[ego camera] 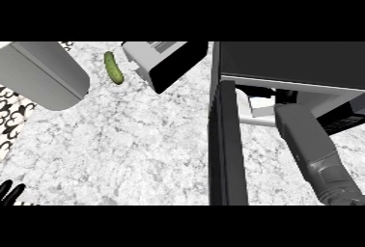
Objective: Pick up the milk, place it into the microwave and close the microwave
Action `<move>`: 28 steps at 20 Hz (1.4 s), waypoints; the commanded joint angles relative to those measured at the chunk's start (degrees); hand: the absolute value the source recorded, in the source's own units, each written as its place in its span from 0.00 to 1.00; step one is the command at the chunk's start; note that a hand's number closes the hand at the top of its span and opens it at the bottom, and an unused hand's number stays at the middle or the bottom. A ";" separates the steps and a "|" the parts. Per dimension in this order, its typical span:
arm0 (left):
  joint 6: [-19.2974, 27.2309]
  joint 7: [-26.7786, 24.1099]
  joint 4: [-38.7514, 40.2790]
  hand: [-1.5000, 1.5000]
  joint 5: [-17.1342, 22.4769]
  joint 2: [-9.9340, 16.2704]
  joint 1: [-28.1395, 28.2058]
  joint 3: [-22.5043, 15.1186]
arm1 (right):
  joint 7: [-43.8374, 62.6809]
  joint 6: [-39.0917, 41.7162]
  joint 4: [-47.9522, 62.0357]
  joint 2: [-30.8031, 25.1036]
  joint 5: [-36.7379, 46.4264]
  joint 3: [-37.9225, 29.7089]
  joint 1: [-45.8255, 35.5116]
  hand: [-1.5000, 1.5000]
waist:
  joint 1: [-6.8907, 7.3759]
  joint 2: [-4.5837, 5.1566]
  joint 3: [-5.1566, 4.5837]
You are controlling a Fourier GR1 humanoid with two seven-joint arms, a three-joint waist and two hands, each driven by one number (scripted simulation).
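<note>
The microwave (292,62) stands at the right with its door (227,144) swung open toward me, seen edge-on as a dark slab. My right forearm reaches past the door into the cavity. The right hand (279,96) is mostly hidden in the dark opening. Its fingers look curled round the white milk carton (259,105), of which only a small part shows inside the microwave. At the lower left edge, the left hand (10,192) rests with its fingers straight, touching nothing.
A green cucumber (113,67) lies on the marble counter (128,144) at the back. Beside it stands a white-and-black box-shaped appliance (165,60), and a grey rounded container (39,72) sits at the back left.
</note>
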 commanded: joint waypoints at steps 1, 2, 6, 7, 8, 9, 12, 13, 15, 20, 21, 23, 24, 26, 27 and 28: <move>-0.52 -1.18 -0.89 0.00 -2.50 -2.25 1.94 -1.29 | 1.16 10.38 4.34 -4.24 -0.03 0.26 -5.93 0.00 | -1.01 -0.24 0.00; -0.41 -1.54 1.04 0.00 -4.49 -3.75 0.08 -3.98 | 1.87 11.05 4.95 -4.13 -0.23 0.01 -7.53 0.00 | -1.81 -0.17 -0.04; -4.40 -2.28 2.16 0.00 -4.52 -3.22 0.74 -6.59 | -1.89 19.48 7.45 -7.26 -1.43 -1.18 -6.03 0.00 | -2.58 -0.29 -0.02; -5.63 -3.59 1.71 0.00 -5.04 -3.52 0.64 -7.19 | -1.67 20.77 7.86 -4.67 -2.41 -1.71 -6.64 0.00 | -2.53 -0.46 -0.03; -5.24 -2.12 1.54 0.00 -6.54 -3.82 0.77 -9.05 | -3.26 25.31 7.56 -6.58 -3.58 -2.57 -5.25 0.00 | -3.63 -0.62 0.00; -5.47 -2.79 2.62 0.00 -8.85 -4.65 -0.54 -10.46 | -4.05 26.07 8.22 -4.57 -3.68 -2.49 -4.97 0.00 | -3.74 -0.59 -0.01; -7.26 -0.99 3.32 0.00 -9.90 -3.70 -0.11 -12.93 | -4.88 32.76 8.11 -4.01 -5.22 -3.19 -4.50 0.00 | -4.95 -1.09 -0.06; -9.31 -2.15 3.75 0.00 -10.87 -3.54 2.06 -13.75 | -4.64 35.09 8.19 -3.10 -6.51 -4.05 -3.49 0.00 | -5.06 -1.37 -0.09; -8.10 -1.35 4.90 0.00 -12.85 -4.40 -1.50 -15.05 | -6.90 38.77 7.77 -3.00 -7.37 -4.50 -1.13 0.00 | -6.11 -1.46 -0.10; -6.62 -1.75 7.51 0.00 -22.00 -8.36 -5.04 -21.52 | -7.26 44.38 5.35 -0.01 -9.07 -4.36 2.96 0.00 | -7.13 -1.98 -0.17; -6.80 -2.31 9.05 0.00 -21.41 -7.55 -5.40 -19.50 | -9.27 43.59 5.00 0.97 -9.50 -4.64 6.36 0.00 | -7.25 -1.98 -0.18; -3.64 -1.74 11.11 0.00 -24.68 -10.64 -10.22 -21.40 | -9.69 42.70 2.26 3.98 -9.67 -3.84 7.73 0.00 | -7.63 -2.07 -0.20; -5.26 -2.27 13.51 0.00 -25.22 -9.26 -9.47 -21.30 | -11.64 46.78 1.84 3.36 -9.52 -3.09 12.19 0.00 | -8.64 -2.34 -0.24; -3.45 -3.58 15.71 0.00 -29.54 -11.28 -10.77 -23.29 | -11.98 46.62 -2.09 3.62 -8.70 -1.31 16.37 0.00 | -9.19 -2.61 -0.29; -3.73 -4.05 15.42 0.00 -30.17 -10.55 -11.10 -22.90 | -10.55 46.65 -3.70 3.25 -8.84 -0.96 18.53 0.00 | -9.15 -2.64 -0.31; -2.52 -2.64 16.56 0.00 -30.57 -12.13 -12.84 -24.26 | -10.27 45.96 -5.73 3.96 -8.24 0.13 20.62 0.00 | -9.46 -2.66 -0.32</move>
